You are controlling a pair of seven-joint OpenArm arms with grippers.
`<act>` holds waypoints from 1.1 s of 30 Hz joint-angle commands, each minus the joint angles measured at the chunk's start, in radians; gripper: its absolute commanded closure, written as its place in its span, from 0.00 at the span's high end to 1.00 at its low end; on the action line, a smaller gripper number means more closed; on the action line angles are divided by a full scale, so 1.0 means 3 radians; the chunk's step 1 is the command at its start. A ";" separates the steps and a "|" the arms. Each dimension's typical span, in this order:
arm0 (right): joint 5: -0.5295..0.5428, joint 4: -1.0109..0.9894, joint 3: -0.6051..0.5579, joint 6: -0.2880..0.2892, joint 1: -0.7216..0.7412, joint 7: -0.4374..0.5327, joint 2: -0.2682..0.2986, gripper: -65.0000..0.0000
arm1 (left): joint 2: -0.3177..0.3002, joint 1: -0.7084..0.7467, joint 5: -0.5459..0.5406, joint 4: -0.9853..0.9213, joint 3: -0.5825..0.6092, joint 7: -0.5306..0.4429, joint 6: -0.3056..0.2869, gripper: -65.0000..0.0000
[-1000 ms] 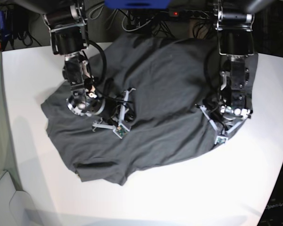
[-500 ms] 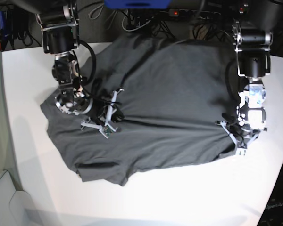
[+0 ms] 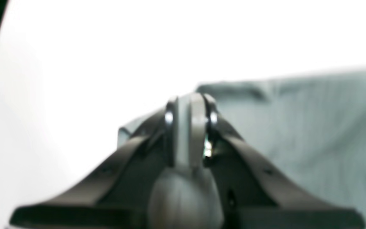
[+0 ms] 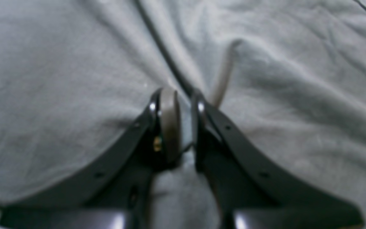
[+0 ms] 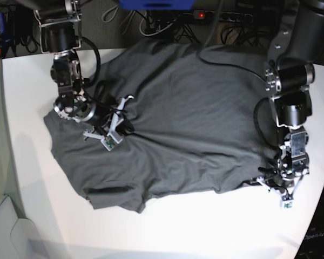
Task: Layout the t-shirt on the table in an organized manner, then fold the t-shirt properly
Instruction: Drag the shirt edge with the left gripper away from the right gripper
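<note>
**White desk, shirt spread, both arms pinching cloth**

White desk (image 5: 167, 226) fills the base view, cables and a power strip (image 5: 216, 16) in the dark behind it. Dark grey t-shirt (image 5: 183, 118) lies spread and wrinkled across the desk's middle, back edge reaching the far rim.

Arm poses from my base view:
- Right arm comes down from the back left, wrist bent low over the shirt's left part. Right fingers (image 5: 110, 137) point toward the centre, sitting on the cloth.
- Left arm reaches down the right side, forearm near vertical, left fingers (image 5: 285, 190) low at the shirt's right edge, close to the desk's right rim.

Wrist views add what base can't resolve:
- Right wrist: right fingers (image 4: 178, 121) nearly closed, a raised ridge of fabric pinched between the pads. Only shirt in frame, creases radiating from the pinch.
- Left wrist: left fingers (image 3: 191, 127) closed together, with the shirt's edge (image 3: 284, 127) right at the tips. Blurry, so I can't tell whether cloth is caught between them. Bare desk (image 3: 106, 47) beyond.

Room: wide bare desk in front of the shirt and at left. Little margin on the right.
</note>
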 commanded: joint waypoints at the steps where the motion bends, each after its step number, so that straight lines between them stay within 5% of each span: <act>1: -0.0455 -0.0092 -0.0006 -0.0027 -0.0170 -0.0710 0.0072 0.10 | -0.0046 -0.0126 -0.0005 0.0015 -0.0050 -0.0149 0.0136 0.10; 4: -0.0460 -0.0092 -0.0006 -0.0027 -0.0236 -0.0654 0.0077 0.10 | -0.0051 -0.0172 -0.0020 0.0005 -0.0244 -0.0358 0.0453 0.10; 8: -0.0460 -0.0087 -0.0006 -0.0027 -0.0262 -0.0654 0.0077 0.10 | -0.0041 -0.0167 -0.0020 0.0409 -0.0607 -0.0113 0.0407 0.10; 13: -0.0460 -0.0087 -0.0006 -0.0027 -0.0252 -0.0654 0.0067 0.10 | 0.0113 0.0140 -0.0010 0.1252 -0.0500 0.0803 -0.0248 0.10; 17: -0.0460 -0.0087 -0.0006 -0.0027 -0.0247 -0.0649 0.0062 0.10 | 0.0205 0.0411 0.0010 0.1534 0.0068 0.1248 -0.0631 0.10; 23: -0.0460 -0.0087 -0.0006 -0.0027 -0.0247 -0.0649 0.0067 0.10 | 0.0302 0.0641 0.0016 0.1477 0.0410 0.0977 -0.0626 0.10; 27: -0.0460 -0.0087 -0.0006 -0.0027 -0.0262 -0.0649 0.0072 0.10 | 0.0251 0.0595 -0.0005 0.1109 0.0410 0.0803 -0.0350 0.10; 33: -0.0460 -0.0087 -0.0006 -0.0027 -0.0287 -0.0649 0.0077 0.10 | 0.0159 0.0390 -0.0015 0.0337 0.0380 0.0122 -0.0237 0.10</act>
